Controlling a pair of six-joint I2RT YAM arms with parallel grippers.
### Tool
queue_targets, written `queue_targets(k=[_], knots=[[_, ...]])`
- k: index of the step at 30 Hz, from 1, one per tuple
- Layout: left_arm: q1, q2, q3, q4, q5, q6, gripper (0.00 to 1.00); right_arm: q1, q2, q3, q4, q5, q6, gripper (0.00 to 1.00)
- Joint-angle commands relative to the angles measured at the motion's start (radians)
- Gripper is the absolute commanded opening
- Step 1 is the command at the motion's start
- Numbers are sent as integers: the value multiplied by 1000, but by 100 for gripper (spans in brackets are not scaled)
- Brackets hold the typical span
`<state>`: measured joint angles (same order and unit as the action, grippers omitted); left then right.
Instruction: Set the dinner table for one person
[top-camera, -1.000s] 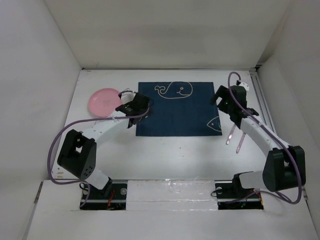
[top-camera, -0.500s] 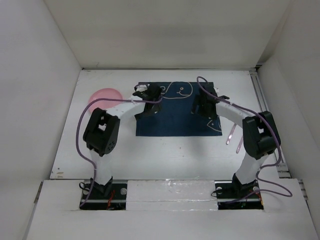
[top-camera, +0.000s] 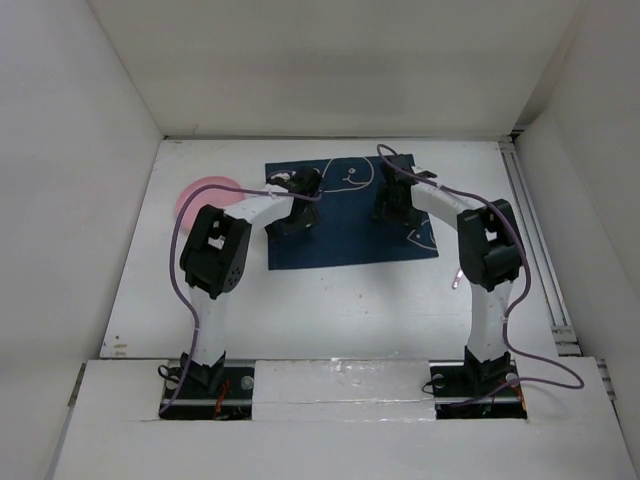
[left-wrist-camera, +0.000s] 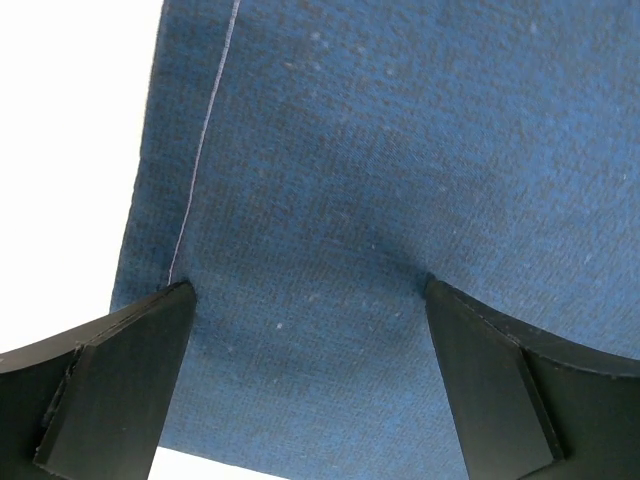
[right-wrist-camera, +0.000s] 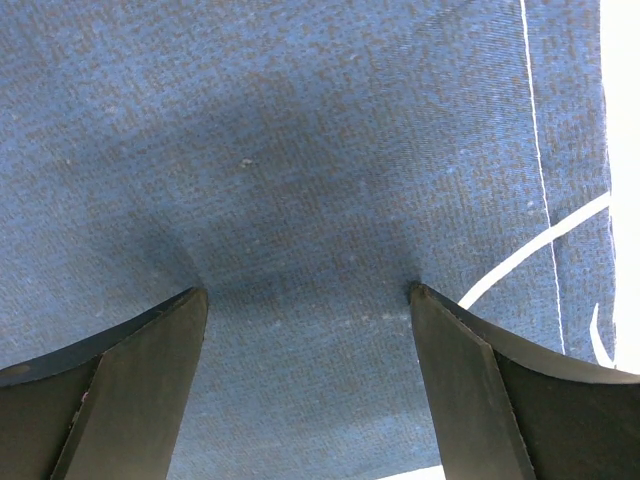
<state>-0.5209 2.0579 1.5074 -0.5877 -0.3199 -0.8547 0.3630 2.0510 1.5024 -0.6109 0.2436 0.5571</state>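
The white dinner table (top-camera: 340, 310) carries a navy placemat (top-camera: 345, 225) with white fish drawings, lying slightly askew. My left gripper (top-camera: 296, 208) is open, with both fingertips pressed down on the placemat's left part. My right gripper (top-camera: 391, 200) is open, with both fingertips pressed on its right part. In the left wrist view the gripper (left-wrist-camera: 305, 290) spans blue cloth (left-wrist-camera: 380, 150) near its stitched edge, with bare table (left-wrist-camera: 70, 130) beside it. In the right wrist view the gripper (right-wrist-camera: 305, 292) spans cloth (right-wrist-camera: 300, 130) beside a white drawn line (right-wrist-camera: 530, 250).
A pink plate (top-camera: 198, 195) lies on the table left of the placemat, partly behind the left arm. A bit of a pink utensil (top-camera: 456, 279) shows beside the right arm's forearm. White walls close in the table on three sides.
Both grippers have swung inward from the placemat's sides and come down onto it. The placemat has shifted a little left and turned slightly. The right arm now covers most of the utensils.
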Motion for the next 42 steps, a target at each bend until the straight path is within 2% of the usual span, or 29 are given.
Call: queue_targets(k=[1, 10, 19, 29, 36, 42], knots=[[47, 51, 20, -50, -21, -23, 100, 27, 32, 54, -59, 5, -13, 87], [70, 79, 59, -61, -41, -12, 100, 68, 74, 98, -59, -13, 6, 87], [70, 4, 24, -35, -13, 8, 100, 68, 54, 76, -50, -4, 17, 87], [70, -42, 80, -24, 7, 62, 100, 59, -55, 44, -30, -4, 44, 87], [70, -64, 91, -15, 27, 74, 100, 59, -74, 65, -41, 5, 44, 87], [70, -151, 154, -15, 36, 105, 100, 70, -144, 107, -40, 14, 44, 87]])
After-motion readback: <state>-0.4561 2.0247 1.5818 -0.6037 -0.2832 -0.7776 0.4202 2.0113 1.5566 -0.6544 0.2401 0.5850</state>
